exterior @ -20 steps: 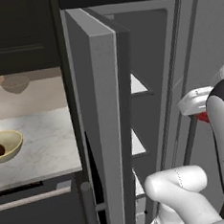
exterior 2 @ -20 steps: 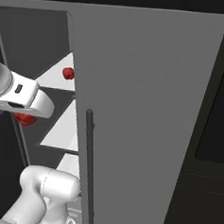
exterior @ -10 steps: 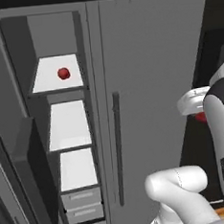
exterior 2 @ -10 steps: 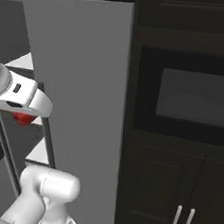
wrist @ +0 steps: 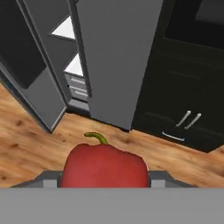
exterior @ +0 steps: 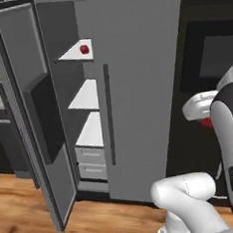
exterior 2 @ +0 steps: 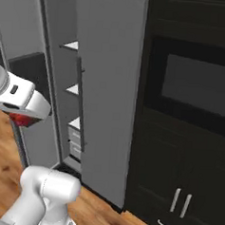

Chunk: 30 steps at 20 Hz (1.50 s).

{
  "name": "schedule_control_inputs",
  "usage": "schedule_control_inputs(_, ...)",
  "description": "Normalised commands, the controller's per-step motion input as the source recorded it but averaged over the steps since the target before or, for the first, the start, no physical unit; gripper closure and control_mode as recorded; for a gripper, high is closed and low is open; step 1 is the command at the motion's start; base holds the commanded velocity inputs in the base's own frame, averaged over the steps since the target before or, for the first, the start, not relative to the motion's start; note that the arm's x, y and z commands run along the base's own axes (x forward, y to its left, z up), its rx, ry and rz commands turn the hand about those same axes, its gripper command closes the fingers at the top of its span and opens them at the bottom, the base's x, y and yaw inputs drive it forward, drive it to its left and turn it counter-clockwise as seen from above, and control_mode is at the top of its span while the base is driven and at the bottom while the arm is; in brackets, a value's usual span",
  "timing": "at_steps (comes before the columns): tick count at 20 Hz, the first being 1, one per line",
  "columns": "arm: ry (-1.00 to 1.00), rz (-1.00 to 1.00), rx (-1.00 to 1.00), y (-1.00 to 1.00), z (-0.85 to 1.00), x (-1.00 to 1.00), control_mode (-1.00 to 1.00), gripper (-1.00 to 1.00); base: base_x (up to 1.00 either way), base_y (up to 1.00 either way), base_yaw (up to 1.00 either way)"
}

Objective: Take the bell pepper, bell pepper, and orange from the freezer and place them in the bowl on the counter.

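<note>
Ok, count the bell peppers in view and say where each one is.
2. One pepper is in the gripper. The other pepper sits on the freezer's top shelf. More may be hidden.

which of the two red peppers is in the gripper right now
The bell pepper with the green stem, clamped in the gripper above the wooden floor; the other pepper sits on the freezer's top shelf.

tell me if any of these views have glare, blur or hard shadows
Left base view: soft, slightly blurred render, no glare; freezer interior evenly lit, its shelved bell pepper a small red blob. Right base view: oven glass shows a dull sheen. Hand view: held bell pepper sharp, faintly glossy.
</note>
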Motion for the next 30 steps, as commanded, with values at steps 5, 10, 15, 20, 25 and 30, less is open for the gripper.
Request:
schedule_control_inputs(5, 0.0, 0.0, 0.0, 0.0, 0.0, 0.0, 1.0, 1.0, -0.56, -0.17, 0.86)
schedule_control_inputs(10, 0.0, 0.0, 0.0, 0.0, 0.0, 0.0, 1.0, 1.0, 0.0, -0.04, 0.97)
schedule_control_inputs(15, 0.0, 0.0, 0.0, 0.0, 0.0, 0.0, 1.0, 1.0, 0.11, 0.0, 0.95)
schedule_control_inputs(20, 0.0, 0.0, 0.0, 0.0, 0.0, 0.0, 1.0, 1.0, 0.61, 0.05, 0.72)
schedule_control_inputs(25, 0.0, 0.0, 0.0, 0.0, 0.0, 0.0, 1.0, 1.0, 1.0, 0.05, 0.2)
schedule_control_inputs(30, 0.0, 0.0, 0.0, 0.0, 0.0, 0.0, 1.0, 1.0, 1.0, 0.0, -0.01)
